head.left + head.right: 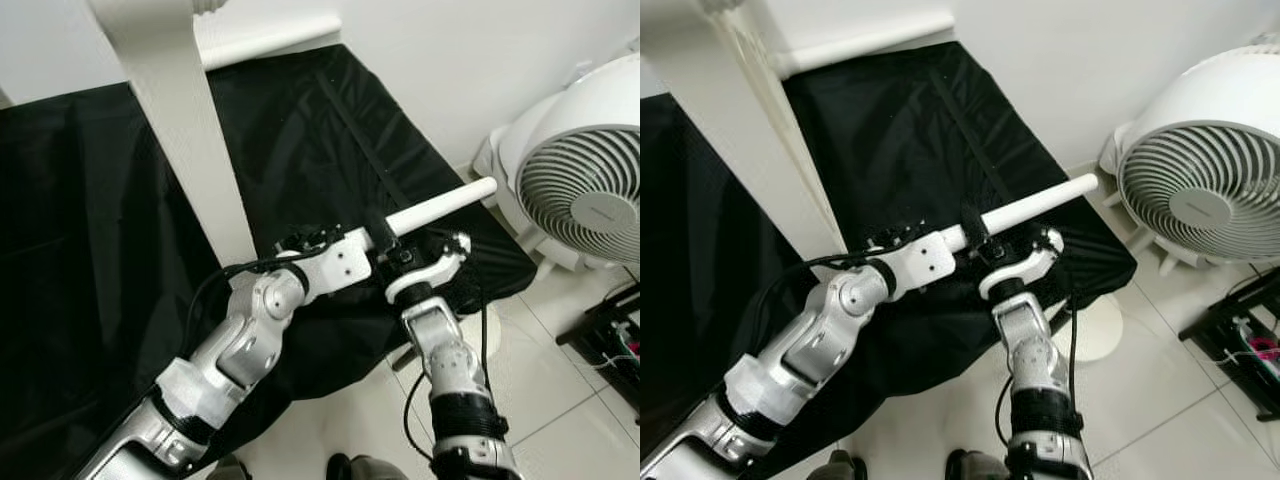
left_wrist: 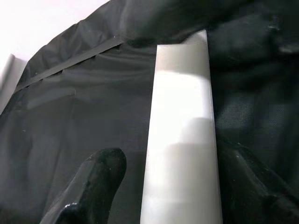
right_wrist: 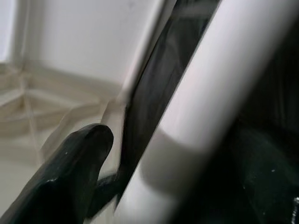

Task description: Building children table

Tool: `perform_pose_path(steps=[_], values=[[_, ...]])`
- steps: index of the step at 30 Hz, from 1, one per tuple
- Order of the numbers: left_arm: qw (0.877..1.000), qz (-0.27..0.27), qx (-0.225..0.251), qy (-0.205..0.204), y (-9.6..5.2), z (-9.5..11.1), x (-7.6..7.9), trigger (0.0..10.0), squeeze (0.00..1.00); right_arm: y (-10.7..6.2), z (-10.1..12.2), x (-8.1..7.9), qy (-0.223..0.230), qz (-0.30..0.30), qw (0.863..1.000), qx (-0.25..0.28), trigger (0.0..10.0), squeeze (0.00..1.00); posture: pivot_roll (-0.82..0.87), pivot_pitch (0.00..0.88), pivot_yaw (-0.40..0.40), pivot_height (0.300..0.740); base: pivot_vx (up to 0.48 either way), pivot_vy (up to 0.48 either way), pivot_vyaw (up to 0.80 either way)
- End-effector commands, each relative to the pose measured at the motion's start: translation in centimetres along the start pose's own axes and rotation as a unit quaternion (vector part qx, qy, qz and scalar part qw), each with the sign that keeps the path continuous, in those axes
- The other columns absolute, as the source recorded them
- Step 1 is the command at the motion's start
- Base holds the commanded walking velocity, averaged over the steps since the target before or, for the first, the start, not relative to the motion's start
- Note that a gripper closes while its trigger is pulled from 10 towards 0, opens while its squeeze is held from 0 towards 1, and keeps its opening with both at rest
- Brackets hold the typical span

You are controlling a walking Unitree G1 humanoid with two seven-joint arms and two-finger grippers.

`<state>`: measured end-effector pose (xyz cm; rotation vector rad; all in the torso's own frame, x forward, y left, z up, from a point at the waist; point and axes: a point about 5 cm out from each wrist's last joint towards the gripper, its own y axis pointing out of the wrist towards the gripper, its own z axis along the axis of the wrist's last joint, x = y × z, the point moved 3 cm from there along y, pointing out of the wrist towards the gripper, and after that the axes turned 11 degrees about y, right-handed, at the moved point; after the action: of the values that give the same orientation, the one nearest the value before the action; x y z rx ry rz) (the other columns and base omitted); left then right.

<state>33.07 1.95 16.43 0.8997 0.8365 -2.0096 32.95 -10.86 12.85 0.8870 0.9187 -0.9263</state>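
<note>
Black cloth (image 1: 90, 260) covers the low surface across the left and centre of the scene, running back to the white wall. A broad white board (image 1: 180, 130) rises at a slant from the cloth, its upper end near the camera, and a white rail (image 1: 270, 40) lies along the far edge of the cloth by the wall.

At the centre, both silver arms reach forward and meet over the near right part of the cloth. The left gripper (image 2: 163, 186) has one black finger (image 2: 93, 186) on one side of a white table leg (image 1: 440, 207) and the other finger on the opposite side; the wrist view shows a narrow gap between the first finger and the leg, so whether it is clamped or merely straddling cannot be told. The leg is a slim white rod, held roughly level above the cloth, pointing to the right and away toward the fan.

Just right of the left gripper, the right gripper (image 1: 400, 250) comes up from below and meets the same leg close to the left arm's wrist; its wrist view shows the rod passing beside one black finger (image 3: 70, 172), with the grip not clear enough to judge.

Farther right, a large white fan (image 1: 585, 190) stands on the pale tiled floor (image 1: 560, 380), beside the cloth's right edge. A dark stand (image 1: 610, 340) with wires sits at the far right edge.
</note>
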Motion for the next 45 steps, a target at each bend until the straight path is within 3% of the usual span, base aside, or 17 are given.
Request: perform_pose_path(steps=[1, 2, 4, 6, 10, 12, 13, 15, 18, 22, 25, 27, 33, 34, 38, 42, 45], values=[[0.988, 0.140, -0.072, -0.002, -0.2, -2.7, -2.5, 10.0, 0.00, -1.2, -2.9, 1.1, 0.051, -0.026, 0.998, -0.041, 10.0, 0.00, 0.13, 0.178, -0.007, 0.740, 0.000, 0.000, 0.00], [0.987, 0.145, -0.072, -0.004, 0.0, -2.7, -3.0, 10.0, 0.00, -2.0, -2.7, 0.7, 0.052, -0.018, 0.998, -0.042, 10.0, 0.00, 0.13, 0.177, -0.008, 0.740, 0.000, 0.000, 0.00], [0.987, 0.145, -0.072, -0.004, 0.0, -2.7, -3.0, 10.0, 0.00, -2.0, -2.7, 0.7, 0.052, -0.018, 0.998, -0.042, 10.0, 0.00, 0.13, 0.177, -0.008, 0.740, 0.000, 0.000, 0.00], [0.986, 0.152, -0.071, -0.007, 0.4, -2.7, -3.6, 10.0, 0.00, -3.4, -2.0, -0.2, 0.050, -0.004, 0.998, -0.041, 10.0, 0.00, 0.12, 0.173, -0.008, 0.740, 0.000, 0.000, 0.00], [0.986, 0.153, -0.070, -0.005, 0.4, -2.7, -3.7, 10.0, 0.00, -3.9, -1.7, -0.7, 0.044, 0.004, 0.998, -0.041, 10.0, 0.00, 0.12, 0.172, -0.007, 0.740, 0.000, 0.000, 0.00], [0.986, 0.154, -0.069, -0.004, 0.5, -2.7, -3.8, 10.0, 0.00, -4.1, -1.2, -1.3, 0.031, 0.016, 0.999, -0.037, 10.0, 0.00, 0.13, 0.167, -0.004, 0.740, 0.000, 0.000, 0.00], [0.986, 0.153, -0.068, -0.005, 0.5, -2.7, -3.9, 10.0, 0.00, -4.2, -0.5, -2.1, -0.001, 0.027, 0.999, -0.031, 10.0, 0.00, 0.13, 0.164, -0.002, 0.740, 0.000, 0.000, 0.00], [0.988, 0.145, -0.059, -0.014, 0.4, -2.5, -3.6, 10.0, 0.00, -3.5, 1.0, -3.4, -0.060, 0.039, 0.997, -0.003, 10.0, 0.00, 0.13, 0.158, 0.000, 0.740, 0.000, 0.000, 0.00], [0.990, 0.128, -0.043, -0.040, 0.4, -2.2, -3.0, 10.0, 0.00, -2.4, 2.4, -4.4, -0.113, 0.037, 0.993, 0.025, 10.0, 0.00, 0.13, 0.152, 0.003, 0.740, 0.000, 0.000, 0.00], [0.993, 0.091, 0.004, -0.075, -0.2, -0.9, -1.9, 10.0, 0.00, -1.0, 3.6, -5.1, -0.167, 0.030, 0.984, 0.050, 10.0, 0.00, 0.13, 0.144, -0.001, 0.740, 0.000, 0.000, 0.00], [0.993, 0.081, 0.025, -0.081, -0.4, -0.4, -1.6, 10.0, 0.00, -0.7, 3.8, -5.2, -0.174, 0.028, 0.983, 0.056, 10.0, 0.00, 0.13, 0.144, -0.001, 0.740, 0.000, 0.000, 0.00], [0.992, 0.060, 0.066, -0.085, -1.5, 0.5, -1.0, 10.0, 0.00, 0.1, 3.7, -5.5, -0.193, 0.029, 0.979, 0.056, 10.0, 0.00, 0.15, 0.136, -0.012, 0.740, 0.000, 0.000, 0.00], [0.989, 0.051, 0.109, -0.086, -3.0, 1.2, -0.8, 10.0, 0.00, 0.7, 3.3, -5.7, -0.207, 0.035, 0.976, 0.051, 10.0, 0.00, 0.16, 0.133, -0.019, 0.740, 0.000, 0.000, 0.00], [0.985, 0.048, 0.138, -0.095, -4.0, 1.9, -0.9, 10.0, 0.00, 0.9, 3.1, -5.7, -0.216, 0.036, 0.975, 0.049, 10.0, 0.00, 0.17, 0.130, -0.026, 0.740, 0.000, 0.000, 0.00], [0.977, 0.048, 0.179, -0.110, -5.5, 2.8, -1.2, 10.0, 0.00, 1.1, 2.9, -5.6, -0.230, 0.035, 0.972, 0.047, 10.0, 0.00, 0.17, 0.126, -0.035, 0.740, 0.000, 0.000, 0.00], [0.964, 0.046, 0.213, -0.156, -7.3, 2.9, -1.2, 10.0, 0.00, 1.5, 3.5, -5.1, -0.254, 0.021, 0.966, 0.049, 10.0, 0.00, 0.18, 0.120, -0.050, 0.740, 0.000, 0.000, 0.00], [0.962, 0.051, 0.219, -0.158, -7.8, 2.7, -1.2, 10.0, 0.00, 1.7, 3.8, -4.8, -0.263, 0.016, 0.963, 0.050, 10.0, 0.00, 0.18, 0.117, -0.056, 0.740, 0.000, 0.000, 0.00]])
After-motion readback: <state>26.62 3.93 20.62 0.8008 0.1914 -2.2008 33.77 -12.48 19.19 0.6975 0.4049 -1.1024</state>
